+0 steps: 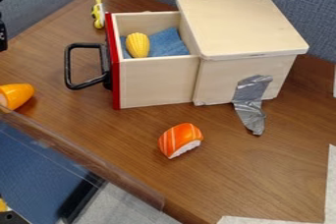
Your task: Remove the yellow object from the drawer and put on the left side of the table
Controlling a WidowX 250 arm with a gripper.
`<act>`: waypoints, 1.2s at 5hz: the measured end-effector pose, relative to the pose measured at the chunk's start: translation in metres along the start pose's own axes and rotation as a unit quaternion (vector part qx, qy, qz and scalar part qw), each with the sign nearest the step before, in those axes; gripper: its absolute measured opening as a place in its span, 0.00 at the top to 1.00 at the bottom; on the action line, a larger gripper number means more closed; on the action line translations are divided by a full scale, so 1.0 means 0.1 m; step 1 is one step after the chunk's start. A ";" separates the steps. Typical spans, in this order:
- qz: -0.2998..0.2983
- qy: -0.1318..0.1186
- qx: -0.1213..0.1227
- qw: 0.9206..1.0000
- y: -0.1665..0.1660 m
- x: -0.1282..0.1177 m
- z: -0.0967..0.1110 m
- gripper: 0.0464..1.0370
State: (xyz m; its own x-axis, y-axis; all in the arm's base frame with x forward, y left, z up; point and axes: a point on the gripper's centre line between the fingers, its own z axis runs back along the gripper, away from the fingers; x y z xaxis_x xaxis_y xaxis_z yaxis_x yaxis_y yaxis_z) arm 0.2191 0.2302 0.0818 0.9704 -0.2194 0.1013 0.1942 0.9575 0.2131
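At the far upper left edge, a black object shows, well to the left of the drawer. The drawer (157,83) is pulled out of its wooden box, its red front and black handle facing left. Inside it, a yellow corn-shaped object (138,45) lies on a blue cloth (168,42), near the red front. The brown table (78,115) extends to the left of the handle.
The wooden box (239,24) has grey tape (250,102) on its side. An orange object (15,95) lies at the left edge, a toy sushi (181,140) in front of the drawer, and a yellow-white toy (98,14) behind the handle. A clear panel edge (78,156) crosses the lower left.
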 end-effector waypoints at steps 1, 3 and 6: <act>0.001 0.006 -0.016 1.000 -0.06 -0.01 -0.08 0.04; 0.017 -0.012 -0.081 0.997 -0.58 0.27 0.15 0.04; 0.022 -0.019 -0.104 0.994 -1.18 1.14 0.58 0.04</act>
State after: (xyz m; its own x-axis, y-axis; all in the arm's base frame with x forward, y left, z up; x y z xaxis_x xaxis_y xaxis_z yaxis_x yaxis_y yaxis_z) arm 0.2987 0.0814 0.1246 0.9732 -0.1787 0.1446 0.1803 0.9836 0.0022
